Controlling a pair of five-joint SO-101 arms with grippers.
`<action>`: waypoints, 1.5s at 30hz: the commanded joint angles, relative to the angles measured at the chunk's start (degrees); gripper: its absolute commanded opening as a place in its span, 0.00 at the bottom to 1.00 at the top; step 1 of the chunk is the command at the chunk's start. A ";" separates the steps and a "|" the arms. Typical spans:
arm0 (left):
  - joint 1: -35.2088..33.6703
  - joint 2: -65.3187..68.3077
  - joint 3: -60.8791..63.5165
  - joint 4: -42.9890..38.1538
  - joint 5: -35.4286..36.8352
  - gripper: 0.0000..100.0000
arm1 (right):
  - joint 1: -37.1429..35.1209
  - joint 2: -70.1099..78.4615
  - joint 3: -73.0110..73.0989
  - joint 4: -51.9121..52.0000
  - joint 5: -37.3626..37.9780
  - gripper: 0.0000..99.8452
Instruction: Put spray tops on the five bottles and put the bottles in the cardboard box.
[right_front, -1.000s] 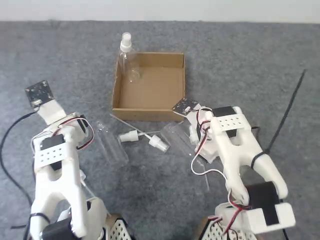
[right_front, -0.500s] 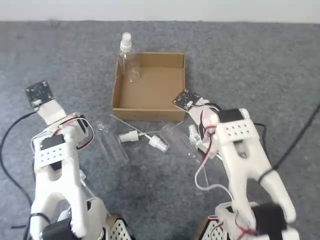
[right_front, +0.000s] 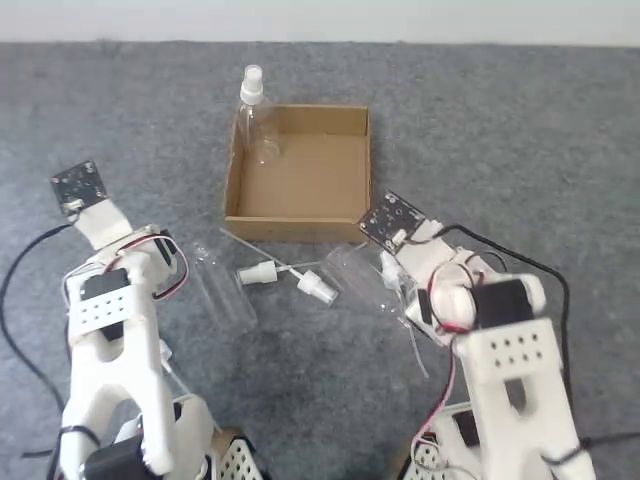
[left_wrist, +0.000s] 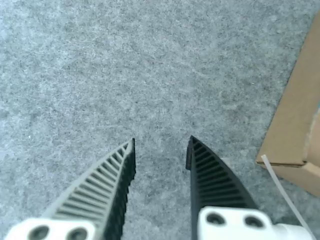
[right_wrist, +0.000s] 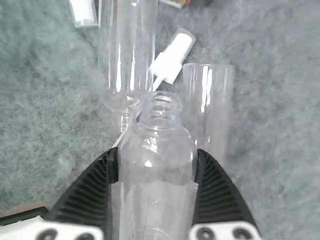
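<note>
My right gripper (right_wrist: 156, 155) is shut on a clear bottle (right_wrist: 155, 175) with no top, its open neck pointing away from the wrist. Under it on the carpet lie two more clear bottles (right_wrist: 122, 50) (right_wrist: 207, 100) and a white spray top (right_wrist: 170, 62). The high view has this arm (right_front: 440, 285) near the cardboard box's (right_front: 300, 225) front right corner. A capped bottle (right_front: 252, 110) stands at the box's far left corner. Another bottle (right_front: 222, 285) and two spray tops (right_front: 258, 272) (right_front: 318, 287) lie in front of the box. My left gripper (left_wrist: 161, 142) hangs open over bare carpet.
Grey carpet (right_front: 520, 130) covers the whole table. The inside of the cardboard box is bare cardboard. A corner of the box (left_wrist: 295, 125) sits close to the left gripper. A thin clear dip tube (right_front: 415, 345) lies on the carpet by the right arm.
The right arm has risen almost straight up with the bottle in the gripper. The left arm has stayed still.
</note>
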 joint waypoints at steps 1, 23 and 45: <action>0.26 -2.11 -0.92 -1.85 0.35 0.16 | 0.22 -7.08 -0.97 1.10 -0.70 0.02; 0.26 -2.46 -0.92 -1.58 0.35 0.16 | -24.66 -14.11 -0.62 -14.81 -37.54 0.02; 0.18 -2.55 -0.92 -1.58 0.62 0.16 | -36.00 -14.29 10.99 -33.19 -47.47 0.02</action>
